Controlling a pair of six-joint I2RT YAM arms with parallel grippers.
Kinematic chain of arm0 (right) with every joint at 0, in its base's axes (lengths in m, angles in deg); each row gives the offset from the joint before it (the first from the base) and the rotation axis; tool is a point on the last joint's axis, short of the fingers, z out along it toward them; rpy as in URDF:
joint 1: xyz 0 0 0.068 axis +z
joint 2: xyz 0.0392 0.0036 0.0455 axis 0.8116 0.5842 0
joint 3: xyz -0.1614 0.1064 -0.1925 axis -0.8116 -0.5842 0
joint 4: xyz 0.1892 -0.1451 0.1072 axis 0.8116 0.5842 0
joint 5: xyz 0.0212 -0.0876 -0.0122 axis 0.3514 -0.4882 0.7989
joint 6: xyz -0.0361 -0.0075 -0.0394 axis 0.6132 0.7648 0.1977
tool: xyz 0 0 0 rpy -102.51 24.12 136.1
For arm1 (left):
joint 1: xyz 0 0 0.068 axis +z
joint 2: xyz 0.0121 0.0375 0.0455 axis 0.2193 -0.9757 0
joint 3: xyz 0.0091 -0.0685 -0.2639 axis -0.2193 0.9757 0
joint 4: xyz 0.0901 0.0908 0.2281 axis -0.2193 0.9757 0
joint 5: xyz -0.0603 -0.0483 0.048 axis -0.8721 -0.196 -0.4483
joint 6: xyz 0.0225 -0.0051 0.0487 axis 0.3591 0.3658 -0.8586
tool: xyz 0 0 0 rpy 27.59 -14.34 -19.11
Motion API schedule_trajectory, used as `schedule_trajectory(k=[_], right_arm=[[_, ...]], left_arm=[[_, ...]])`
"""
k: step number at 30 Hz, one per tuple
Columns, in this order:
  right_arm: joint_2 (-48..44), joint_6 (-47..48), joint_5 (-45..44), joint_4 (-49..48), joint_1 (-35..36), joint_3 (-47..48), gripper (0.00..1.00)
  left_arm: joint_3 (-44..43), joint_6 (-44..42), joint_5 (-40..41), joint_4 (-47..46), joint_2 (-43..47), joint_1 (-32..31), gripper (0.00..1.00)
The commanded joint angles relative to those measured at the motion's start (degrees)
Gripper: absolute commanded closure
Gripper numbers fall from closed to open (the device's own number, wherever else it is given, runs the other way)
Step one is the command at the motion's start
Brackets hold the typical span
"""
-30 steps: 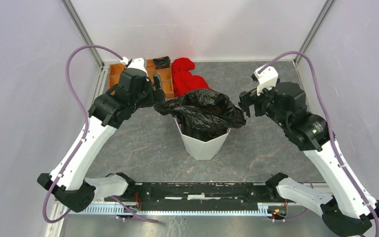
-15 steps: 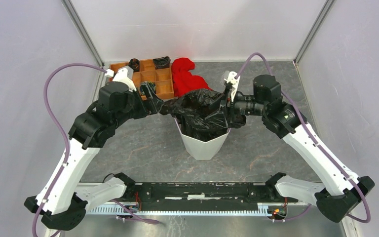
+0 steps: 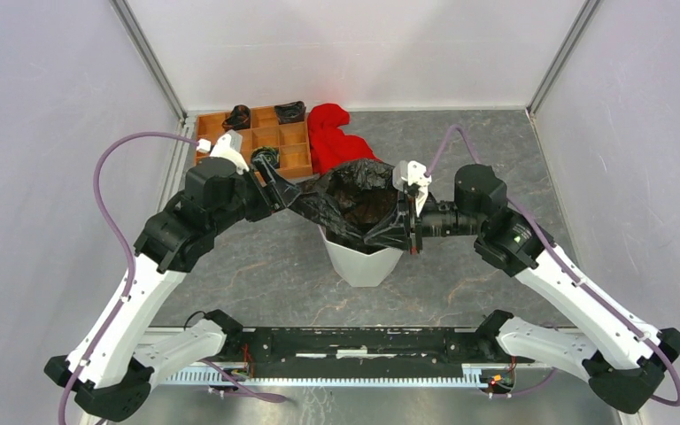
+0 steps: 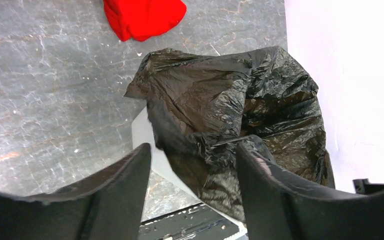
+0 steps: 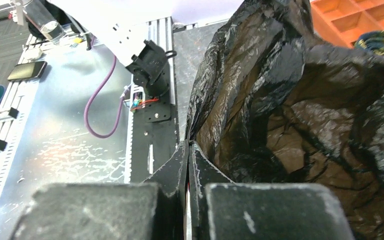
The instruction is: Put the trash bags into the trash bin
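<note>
The black trash bag (image 3: pixel 354 197) lies open over the mouth of the white trash bin (image 3: pixel 363 264) in mid-table. My left gripper (image 3: pixel 285 197) is at the bag's left edge. In the left wrist view it (image 4: pixel 192 167) is open, its fingers (image 4: pixel 130 187) straddling a fold of the bag (image 4: pixel 230 100), with the bin wall (image 4: pixel 141 134) just beyond. My right gripper (image 3: pixel 405 223) is at the bag's front edge. In the right wrist view its jaws (image 5: pixel 188 150) are pressed together where the film's rim (image 5: pixel 260 100) meets the tips.
A red cloth heap (image 3: pixel 336 137) lies behind the bin. A brown wooden compartment tray (image 3: pixel 294 159) with small dark items sits at the back left, close to my left arm. Enclosure walls and corner posts ring the table.
My right gripper has swung in to the bag's front edge and shut on it. My left gripper has moved onto the bag's left edge and narrowed. The bag's mouth is stretched wider.
</note>
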Motion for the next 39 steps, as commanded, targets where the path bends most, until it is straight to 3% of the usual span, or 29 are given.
schedule_trajectory(k=[1, 4, 9, 14, 22, 29, 35, 39], right_arm=[[-2.18, -1.44, 0.17, -1.99, 1.31, -3.48, 1.00], [-3.31, -2.13, 0.21, -2.53, 2.81, -5.70, 1.00], [-5.81, -4.27, -0.65, -5.81, 4.79, -10.34, 1.00], [-7.94, -5.36, -2.27, -7.13, 5.80, -13.83, 1.00], [-11.77, -5.36, -6.19, -10.45, 6.21, -12.62, 0.97], [-10.52, -4.04, -3.84, -9.15, 6.21, -12.09, 0.98], [-13.81, -4.23, -3.33, -9.40, 6.29, -19.31, 0.98], [-15.99, -6.49, -4.47, -12.60, 6.28, -24.66, 0.90]], left_arm=[[2.43, 3.83, -2.53, -4.21, 1.79, 0.11, 0.35], [3.52, 4.41, -2.61, -4.33, 3.20, 0.14, 0.45], [7.16, 5.83, -4.39, -5.99, 5.58, 0.12, 0.78], [13.45, 7.99, -11.63, -10.61, 7.31, 0.10, 0.96], [16.21, 8.05, -14.49, -11.35, 9.03, 0.08, 0.98], [17.62, 8.89, -16.33, -12.45, 11.84, 0.07, 0.98], [26.13, 11.73, -16.43, -12.00, 15.74, 0.06, 0.98], [30.90, 12.26, -15.35, -12.00, 17.52, 0.08, 0.98]])
